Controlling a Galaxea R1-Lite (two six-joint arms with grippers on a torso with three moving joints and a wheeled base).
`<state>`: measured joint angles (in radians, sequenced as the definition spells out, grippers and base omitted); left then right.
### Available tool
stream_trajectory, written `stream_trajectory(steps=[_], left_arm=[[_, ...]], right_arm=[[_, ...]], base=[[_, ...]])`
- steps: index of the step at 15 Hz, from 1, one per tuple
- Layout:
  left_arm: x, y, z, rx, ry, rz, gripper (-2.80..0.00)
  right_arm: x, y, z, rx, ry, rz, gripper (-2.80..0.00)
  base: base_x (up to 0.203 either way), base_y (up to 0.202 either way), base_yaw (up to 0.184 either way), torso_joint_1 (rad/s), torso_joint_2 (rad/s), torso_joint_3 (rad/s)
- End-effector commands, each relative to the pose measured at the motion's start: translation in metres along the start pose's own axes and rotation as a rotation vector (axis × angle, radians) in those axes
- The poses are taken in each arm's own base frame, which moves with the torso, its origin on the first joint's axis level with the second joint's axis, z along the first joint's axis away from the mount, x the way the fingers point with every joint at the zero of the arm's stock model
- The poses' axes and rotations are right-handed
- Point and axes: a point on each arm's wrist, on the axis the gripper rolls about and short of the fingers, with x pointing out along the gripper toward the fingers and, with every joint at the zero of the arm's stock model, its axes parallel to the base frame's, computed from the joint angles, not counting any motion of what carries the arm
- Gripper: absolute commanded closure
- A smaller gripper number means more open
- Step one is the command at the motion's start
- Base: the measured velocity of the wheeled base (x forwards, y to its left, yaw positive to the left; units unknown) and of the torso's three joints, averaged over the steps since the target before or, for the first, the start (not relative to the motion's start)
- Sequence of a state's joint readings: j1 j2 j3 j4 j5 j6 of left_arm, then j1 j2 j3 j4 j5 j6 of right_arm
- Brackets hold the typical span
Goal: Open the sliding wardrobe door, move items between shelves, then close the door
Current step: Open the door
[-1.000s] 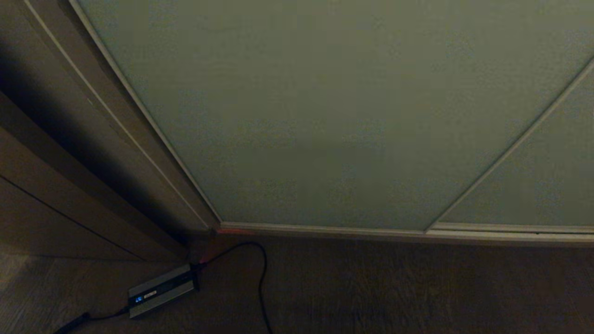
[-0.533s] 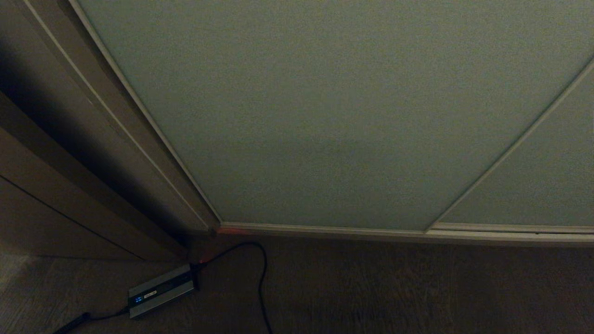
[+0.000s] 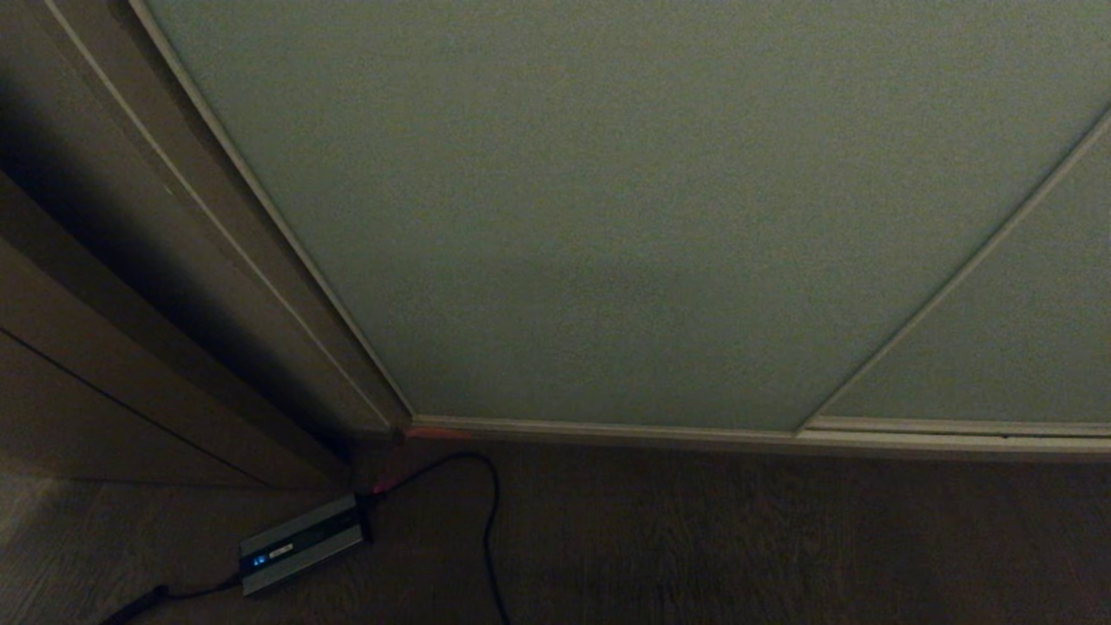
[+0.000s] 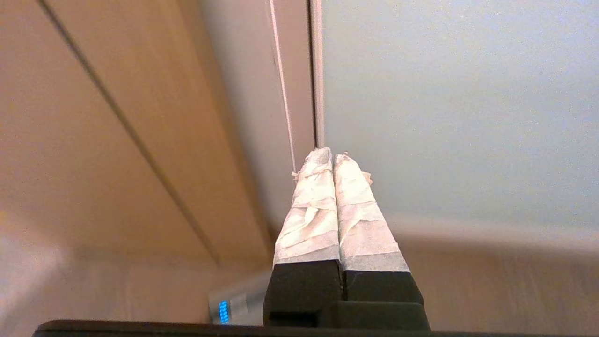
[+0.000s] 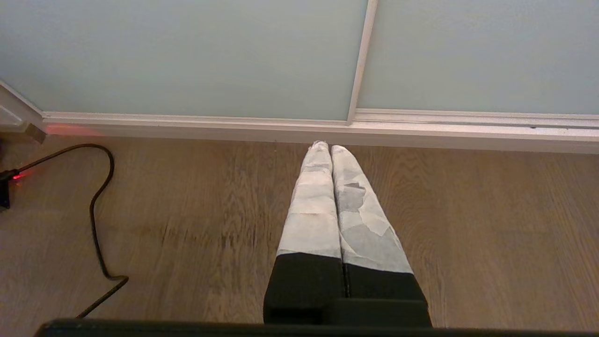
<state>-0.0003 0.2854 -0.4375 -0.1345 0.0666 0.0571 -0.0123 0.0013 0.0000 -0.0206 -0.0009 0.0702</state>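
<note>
Closed wardrobe, both grippers clenched, grasping nothing.
Left gripper raised: sliding wardrobe door at two o'clock; right gripper floorward, door at twelve.

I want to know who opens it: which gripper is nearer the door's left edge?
Left. The left gripper points at the door's left frame edge; the right gripper hangs over the floor near the doors' middle seam.
</note>
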Motion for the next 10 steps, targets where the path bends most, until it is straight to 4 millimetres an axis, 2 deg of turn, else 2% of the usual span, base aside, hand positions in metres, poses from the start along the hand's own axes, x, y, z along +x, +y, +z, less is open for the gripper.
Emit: stream_trajectory(steps=[1,3,5,7,10], left_arm=[[0.048,0.0,0.043,0.016,-0.047,0.057,0.0],[0.077,0.003,0.078,0.038,-0.196,0.143,0.0],[0.097,0.007,0.099,0.071,-0.304,0.22,0.0],[0.113,0.012,0.109,0.098,-0.351,0.271,0.0],[0.135,0.018,0.114,0.106,-0.368,0.298,0.0]], right_arm=[[0.0,0.0,-0.001,0.0,0.003,0.001,0.0],[0.0,0.0,-0.001,0.0,0.003,0.001,0.0],[0.0,0.0,-0.001,0.0,0.002,-0.001,0.0],[0.0,0.0,-0.001,0.0,0.002,-0.001,0.0],[0.0,0.0,-0.001,0.0,0.002,0.0,0.0]], base=[[0.0,0.0,0.0,0.0,0.0,0.0],[0.0,0.0,0.0,0.0,0.0,0.0],[0.0,0.0,0.0,0.0,0.0,0.0],[0.0,0.0,0.0,0.0,0.0,0.0],[0.0,0.0,0.0,0.0,0.0,0.0]])
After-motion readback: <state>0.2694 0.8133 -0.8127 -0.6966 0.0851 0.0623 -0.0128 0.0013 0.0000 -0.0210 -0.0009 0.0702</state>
